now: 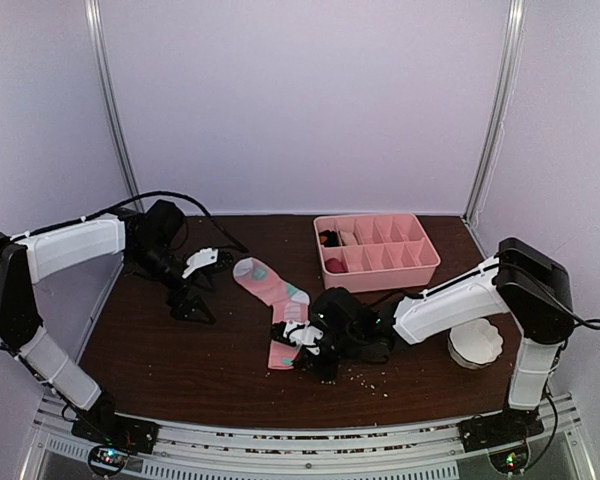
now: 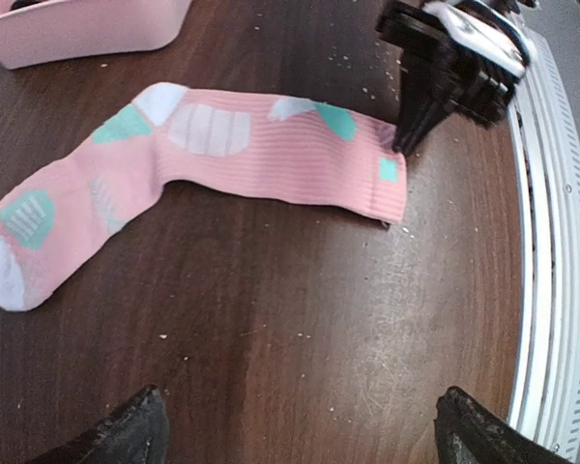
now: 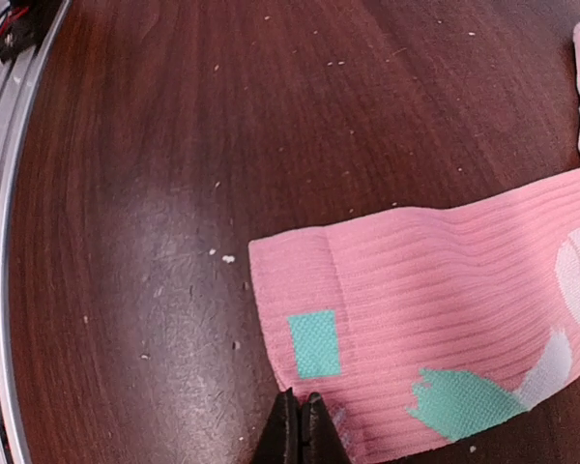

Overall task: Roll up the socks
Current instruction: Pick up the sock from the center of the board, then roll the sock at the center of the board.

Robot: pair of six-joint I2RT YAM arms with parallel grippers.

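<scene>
Lying flat on the dark table (image 1: 170, 350) is a pink sock (image 1: 273, 290) with mint and white patches. Its toe points toward the back and its cuff toward the near edge, between the two arms.

The right claw (image 1: 315, 352) is down at the cuff. In the right wrist view its fingertips (image 3: 300, 425) are pressed together with no gap, right at the cuff's edge beside a small mint square on the sock (image 3: 435, 319). Whether any fabric is caught between them cannot be told. The left wrist view shows the same claw (image 2: 406, 140) coming down onto the cuff's corner of the sock (image 2: 271, 155).

The left claw (image 1: 192, 290) is spread wide, raised over bare wood to the left of the sock and holding nothing. Its two dark fingertips (image 2: 126, 430) sit at the bottom corners of its own view, well apart from the sock.

Behind the sock, toward the right, stands a pink divided tray (image 1: 380, 280). Only its left-end cells hold anything: small lumps (image 1: 338, 240) of dark, beige and maroon, too small to identify. A corner of the tray (image 2: 77, 34) shows in the left wrist view, apart from the sock's foot.

A white scalloped bowl (image 1: 477, 355) sits on the table near the right arm. Pale crumbs (image 1: 365, 378) dot the wood near the right claw.
</scene>
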